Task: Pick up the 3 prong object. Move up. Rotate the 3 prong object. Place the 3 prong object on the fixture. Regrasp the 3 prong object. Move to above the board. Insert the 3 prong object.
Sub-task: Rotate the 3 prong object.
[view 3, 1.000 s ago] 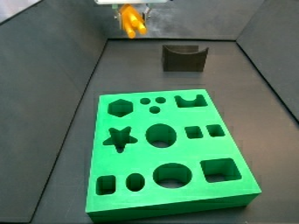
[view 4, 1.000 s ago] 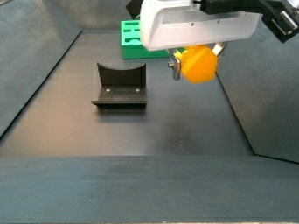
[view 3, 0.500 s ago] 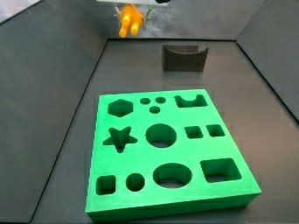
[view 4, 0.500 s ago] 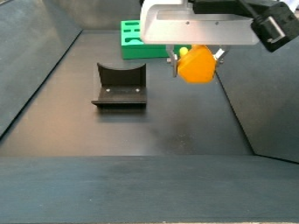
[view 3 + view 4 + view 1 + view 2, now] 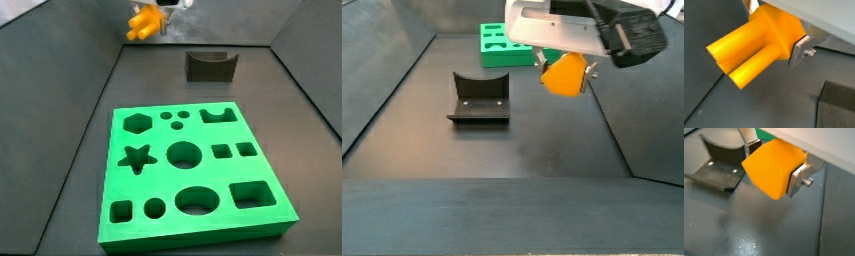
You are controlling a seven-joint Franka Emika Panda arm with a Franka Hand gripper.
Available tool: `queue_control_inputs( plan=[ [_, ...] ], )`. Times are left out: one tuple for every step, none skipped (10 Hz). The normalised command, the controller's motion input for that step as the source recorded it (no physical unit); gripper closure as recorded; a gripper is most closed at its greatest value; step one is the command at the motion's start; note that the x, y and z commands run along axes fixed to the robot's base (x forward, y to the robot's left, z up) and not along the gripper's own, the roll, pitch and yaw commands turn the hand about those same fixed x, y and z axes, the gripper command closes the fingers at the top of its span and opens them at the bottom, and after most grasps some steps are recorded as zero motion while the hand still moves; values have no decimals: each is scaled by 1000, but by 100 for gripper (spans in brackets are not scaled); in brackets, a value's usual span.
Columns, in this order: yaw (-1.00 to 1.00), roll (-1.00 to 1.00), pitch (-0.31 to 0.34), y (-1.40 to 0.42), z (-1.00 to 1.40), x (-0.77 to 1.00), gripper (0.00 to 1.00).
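Note:
The 3 prong object (image 5: 757,42) is an orange-yellow block with round prongs, held in the air with my gripper (image 5: 774,27) shut on it. In a wrist view its smooth block end (image 5: 771,170) sits between the silver fingers (image 5: 799,179). In both side views the piece (image 5: 144,22) (image 5: 564,73) hangs tilted, above the dark floor and apart from the fixture (image 5: 209,66) (image 5: 478,98). The fixture (image 5: 719,162) also shows in a wrist view. The green board (image 5: 194,170) (image 5: 502,45) lies flat with its cut-outs facing up.
Sloping dark grey walls (image 5: 74,90) (image 5: 382,80) enclose the floor on both sides. The fixture stands between the board and the back wall.
The gripper has turned at the wrist, tilting the orange piece with it. The fixture and board stay where they were.

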Motion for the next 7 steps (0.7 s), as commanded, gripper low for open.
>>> queue_control_inputs(
  plan=[
    [-1000, -2, -3, 24, -44, 28, 100],
    [-1000, -2, -3, 24, -44, 28, 100],
    [-1000, -2, -3, 24, -44, 28, 100],
    [-1000, -2, -3, 24, -44, 28, 100],
    [-1000, -2, -3, 24, -44, 28, 100],
    [-1000, -2, -3, 24, -44, 28, 100],
    [-1000, -3, -3, 24, -44, 28, 100]
  ],
)
